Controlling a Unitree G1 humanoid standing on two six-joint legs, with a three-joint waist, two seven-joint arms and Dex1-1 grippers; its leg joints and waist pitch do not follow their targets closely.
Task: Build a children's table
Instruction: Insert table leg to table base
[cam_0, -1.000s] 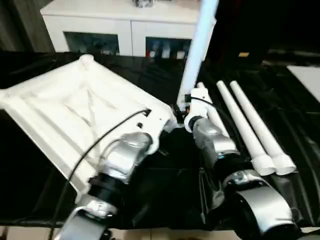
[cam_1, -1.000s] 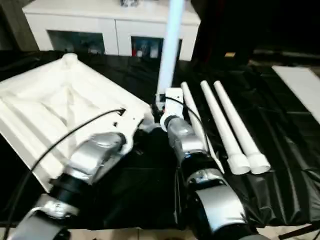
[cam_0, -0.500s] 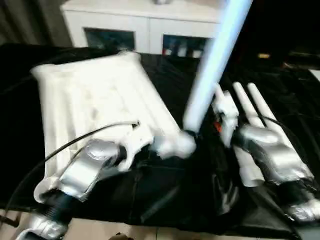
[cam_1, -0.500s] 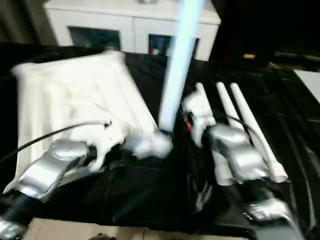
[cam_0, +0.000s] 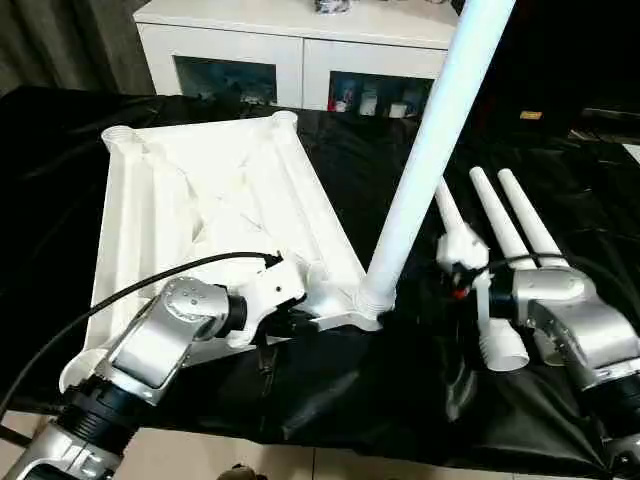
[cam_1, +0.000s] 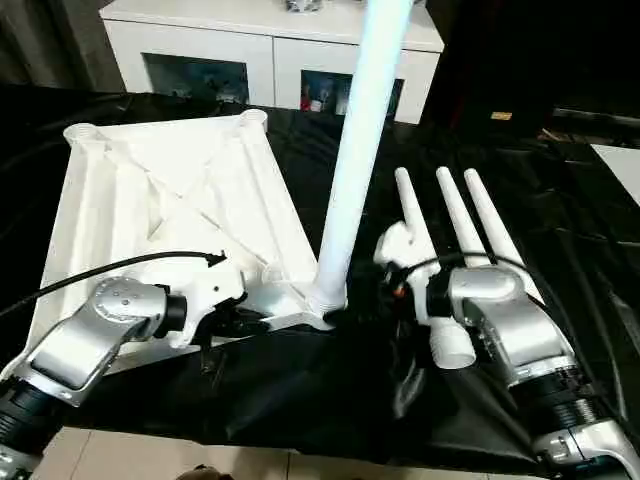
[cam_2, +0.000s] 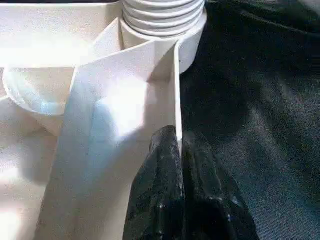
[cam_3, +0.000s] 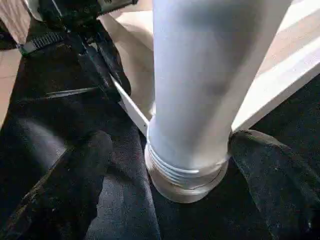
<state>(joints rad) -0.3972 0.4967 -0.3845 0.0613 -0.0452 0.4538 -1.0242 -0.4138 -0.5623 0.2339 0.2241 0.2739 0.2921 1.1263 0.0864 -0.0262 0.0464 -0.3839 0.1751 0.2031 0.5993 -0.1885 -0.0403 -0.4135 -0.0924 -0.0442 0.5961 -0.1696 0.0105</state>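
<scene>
The white tabletop (cam_0: 210, 210) lies ribbed side up on the black-draped table. One white leg (cam_0: 430, 150) stands in its near right corner socket (cam_2: 165, 20) and leans up and to the right. My left gripper (cam_2: 176, 137) is shut on a thin upright rib of the tabletop just beside that socket. My right gripper (cam_3: 170, 140) is open, a black finger (cam_3: 75, 175) standing off either side of the leg's base without touching it. Three more legs (cam_1: 450, 215) lie side by side to the right, partly under my right forearm.
A white glass-door cabinet (cam_0: 290, 60) stands behind the table. The black cloth (cam_0: 400, 400) is wrinkled along the near edge in front of both arms. Dark curtains hang at the far left.
My right gripper has opened and let go of the standing leg. The tabletop has swung round with the leg in it. The camera has also shifted.
</scene>
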